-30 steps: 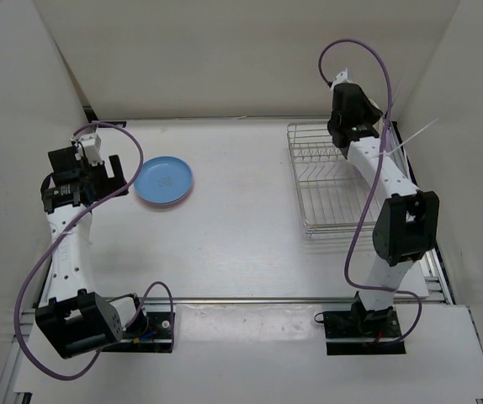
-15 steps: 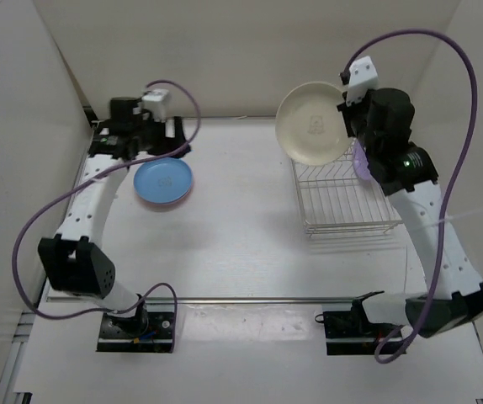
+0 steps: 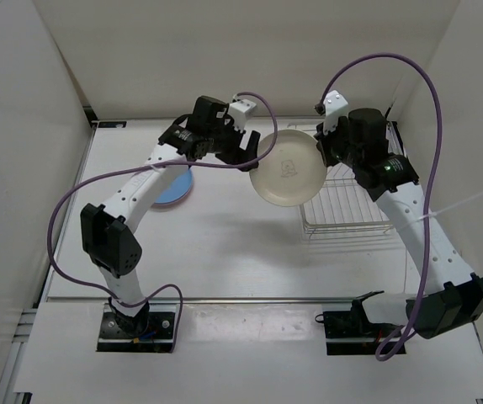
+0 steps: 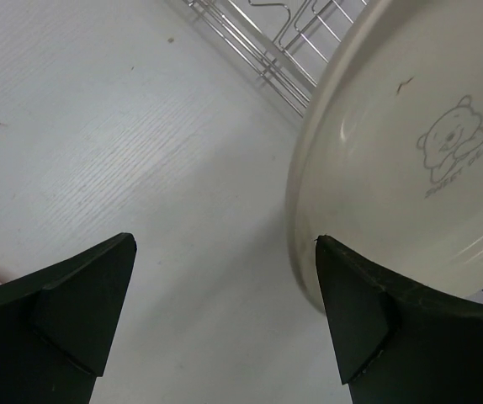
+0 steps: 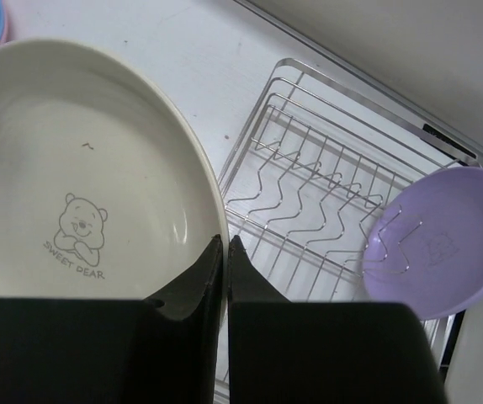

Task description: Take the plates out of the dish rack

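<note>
My right gripper (image 5: pixel 225 240) is shut on the rim of the cream-white plate (image 5: pixel 73 194) and holds it tilted in the air, left of the dish rack (image 5: pixel 309 177). In the top view the cream plate (image 3: pixel 288 168) hangs between the right gripper (image 3: pixel 319 151) and the left gripper (image 3: pixel 254 160). My left gripper (image 4: pixel 225 244) is open, with the plate's edge (image 4: pixel 393 151) just inside its right finger and not gripped. The lavender plate (image 5: pixel 443 244) stands in the rack. The blue plate (image 3: pixel 174 187) lies on the table on the pink plate, partly under the left arm.
The wire rack (image 3: pixel 347 206) sits at the right of the table, near the right wall. White walls close in the left, back and right sides. Purple cables (image 3: pixel 410 76) loop above both arms. A metal rail (image 3: pixel 250 300) runs along the table's near edge.
The right arm has carried the cream plate down and left, away from the rack. The left arm has swung right from the blue plate to the cream plate's left edge.
</note>
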Controlling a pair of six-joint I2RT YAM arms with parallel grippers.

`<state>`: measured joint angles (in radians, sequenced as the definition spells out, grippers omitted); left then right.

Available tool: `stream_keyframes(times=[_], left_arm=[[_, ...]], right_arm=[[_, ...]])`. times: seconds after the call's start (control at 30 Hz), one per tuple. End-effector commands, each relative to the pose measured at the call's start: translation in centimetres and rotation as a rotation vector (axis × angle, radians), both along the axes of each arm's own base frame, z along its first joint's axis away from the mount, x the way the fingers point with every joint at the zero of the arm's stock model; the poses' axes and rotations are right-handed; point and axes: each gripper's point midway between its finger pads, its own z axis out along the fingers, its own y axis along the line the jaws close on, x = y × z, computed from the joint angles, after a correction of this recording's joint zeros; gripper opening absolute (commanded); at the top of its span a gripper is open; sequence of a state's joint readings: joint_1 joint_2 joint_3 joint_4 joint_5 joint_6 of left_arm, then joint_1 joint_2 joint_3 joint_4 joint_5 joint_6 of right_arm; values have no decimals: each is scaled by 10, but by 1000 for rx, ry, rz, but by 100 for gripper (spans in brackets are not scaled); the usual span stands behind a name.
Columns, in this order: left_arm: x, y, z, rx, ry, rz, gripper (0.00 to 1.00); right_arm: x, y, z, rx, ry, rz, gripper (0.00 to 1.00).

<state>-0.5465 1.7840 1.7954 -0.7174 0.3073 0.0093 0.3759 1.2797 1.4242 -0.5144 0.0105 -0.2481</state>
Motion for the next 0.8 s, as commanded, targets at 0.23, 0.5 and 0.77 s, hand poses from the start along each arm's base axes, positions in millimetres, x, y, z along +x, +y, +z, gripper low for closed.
stream_keyframes(times=[0.23, 0.5, 0.77], left_arm=[[-9, -23, 34, -44, -62, -28, 75], [-6, -22, 36, -49, -67, -14, 27], [-7, -16, 25, -27, -46, 27, 11]], right_arm=[[-7, 13, 40, 107, -89, 46, 0], [-9, 10, 35, 94, -90, 41, 0], [-9, 9, 24, 78, -73, 44, 28]])
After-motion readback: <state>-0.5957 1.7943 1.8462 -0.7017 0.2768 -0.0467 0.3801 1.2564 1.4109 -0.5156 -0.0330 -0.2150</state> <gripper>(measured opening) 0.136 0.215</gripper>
